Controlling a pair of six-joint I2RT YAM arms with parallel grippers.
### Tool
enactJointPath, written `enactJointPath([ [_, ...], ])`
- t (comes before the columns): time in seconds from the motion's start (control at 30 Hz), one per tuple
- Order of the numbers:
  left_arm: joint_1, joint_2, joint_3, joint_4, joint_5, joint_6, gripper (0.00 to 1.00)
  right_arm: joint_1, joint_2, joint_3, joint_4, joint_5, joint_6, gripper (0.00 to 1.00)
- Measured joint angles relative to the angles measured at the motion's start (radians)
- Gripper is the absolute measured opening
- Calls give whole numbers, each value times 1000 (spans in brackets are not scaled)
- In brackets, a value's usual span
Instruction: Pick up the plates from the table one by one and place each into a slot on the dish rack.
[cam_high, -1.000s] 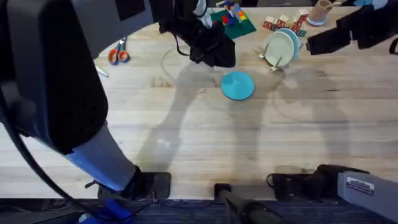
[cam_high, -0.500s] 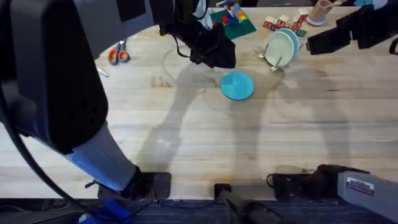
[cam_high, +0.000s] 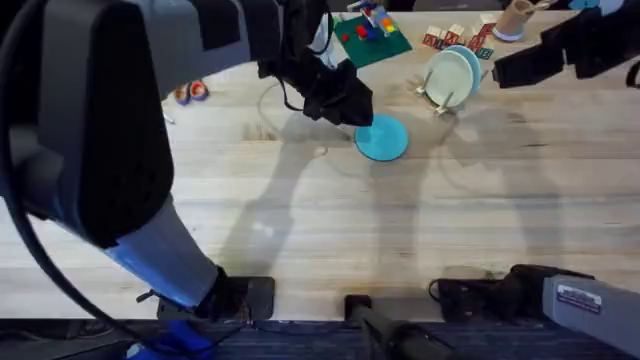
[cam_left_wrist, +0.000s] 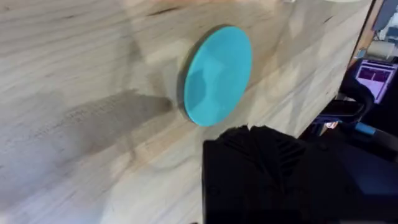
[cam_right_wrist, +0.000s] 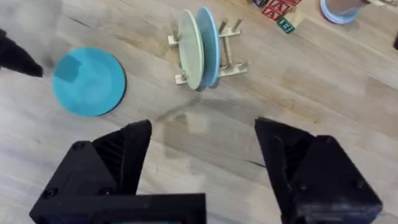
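The teal plate (cam_high: 381, 138) lies flat on the wooden table (cam_high: 420, 220), left of the dish rack (cam_high: 441, 103). In the rack stand a cream plate (cam_high: 447, 73) and, right behind it, the pale light-blue plate (cam_high: 471, 66), both upright in slots. My left gripper (cam_high: 343, 101) hovers at the teal plate's far-left edge; the left wrist view has that plate (cam_left_wrist: 217, 74) just ahead. My right gripper (cam_high: 520, 66) hangs above the table, right of the rack. It is open and holds nothing (cam_right_wrist: 202, 168). Its view looks down on the rack (cam_right_wrist: 231, 66), the light-blue plate (cam_right_wrist: 209, 43) and the teal plate (cam_right_wrist: 89, 81).
Orange-handled scissors (cam_high: 190, 92) lie at the far left. A green board with coloured blocks (cam_high: 372, 35), letter blocks (cam_high: 455, 38) and a cup (cam_high: 515, 18) sit along the table's far edge behind the rack. Bare wood stretches in front of the teal plate.
My left gripper has moved toward the teal plate and now overlaps its far-left edge. The right arm, the rack and the plates have stayed put.
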Motion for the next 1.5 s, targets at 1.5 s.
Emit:
enactJointPath([
  [1.5, 3, 209, -13, 60, 91, 11, 41, 0, 0, 0, -2, 0, 0, 996],
])
